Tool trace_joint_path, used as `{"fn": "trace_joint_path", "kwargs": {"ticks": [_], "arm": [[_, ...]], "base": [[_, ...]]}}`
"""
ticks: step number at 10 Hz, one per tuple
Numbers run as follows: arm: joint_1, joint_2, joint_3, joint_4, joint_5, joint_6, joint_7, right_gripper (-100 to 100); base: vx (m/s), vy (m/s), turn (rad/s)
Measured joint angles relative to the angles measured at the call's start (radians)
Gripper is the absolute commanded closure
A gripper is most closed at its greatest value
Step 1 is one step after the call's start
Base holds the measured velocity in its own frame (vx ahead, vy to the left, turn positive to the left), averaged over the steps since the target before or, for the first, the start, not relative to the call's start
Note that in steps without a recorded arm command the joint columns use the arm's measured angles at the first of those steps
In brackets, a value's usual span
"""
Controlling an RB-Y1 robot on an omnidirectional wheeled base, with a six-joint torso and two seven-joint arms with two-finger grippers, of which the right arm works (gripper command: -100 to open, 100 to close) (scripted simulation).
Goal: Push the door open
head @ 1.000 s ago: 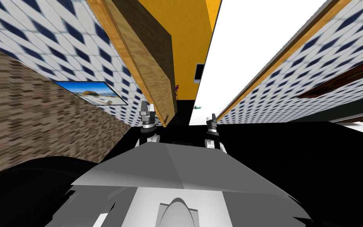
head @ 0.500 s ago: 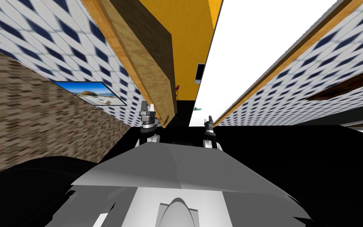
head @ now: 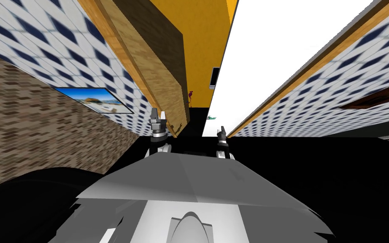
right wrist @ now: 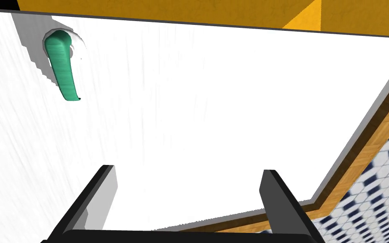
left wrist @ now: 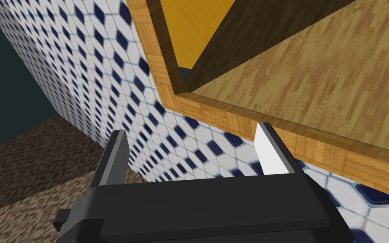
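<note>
A white door [head: 269, 59] with a green lever handle [head: 212, 117] stands ajar on the right of a wooden-framed doorway [head: 316, 63]. My right gripper [head: 221, 130] is raised close to the door's lower part. In the right wrist view the white door [right wrist: 214, 109] lies just beyond the open gripper [right wrist: 188, 168], whose fingers hold nothing. The green handle [right wrist: 62, 67] sits off to one side, past one finger. My left gripper [head: 157, 113] is open and empty [left wrist: 193, 128], pointing at the wooden frame [left wrist: 231, 116] and the tiled wall [left wrist: 105, 84].
A wood-grain panel [head: 160, 71] with a dark edge leans along the doorway's left side. A yellow wall [head: 200, 42] lies beyond the gap. Blue-and-white tiled walls [head: 324, 88] flank the opening, and a framed picture [head: 94, 100] hangs on the left. The floor reads as a black area.
The whole head view has shifted slightly, so I have moved. My right gripper has drifted a little left and lower against the white door; the left gripper has stayed in place.
</note>
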State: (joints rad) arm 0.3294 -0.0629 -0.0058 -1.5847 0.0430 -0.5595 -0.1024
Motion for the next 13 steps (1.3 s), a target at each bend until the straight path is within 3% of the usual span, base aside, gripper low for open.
{"fn": "trace_joint_path", "kwargs": {"ticks": [13], "arm": [[-0.077,0.006,0.030,0.326,-0.008,-0.102,0.027,-100]], "base": [[0.084,-0.057,0.037]]}}
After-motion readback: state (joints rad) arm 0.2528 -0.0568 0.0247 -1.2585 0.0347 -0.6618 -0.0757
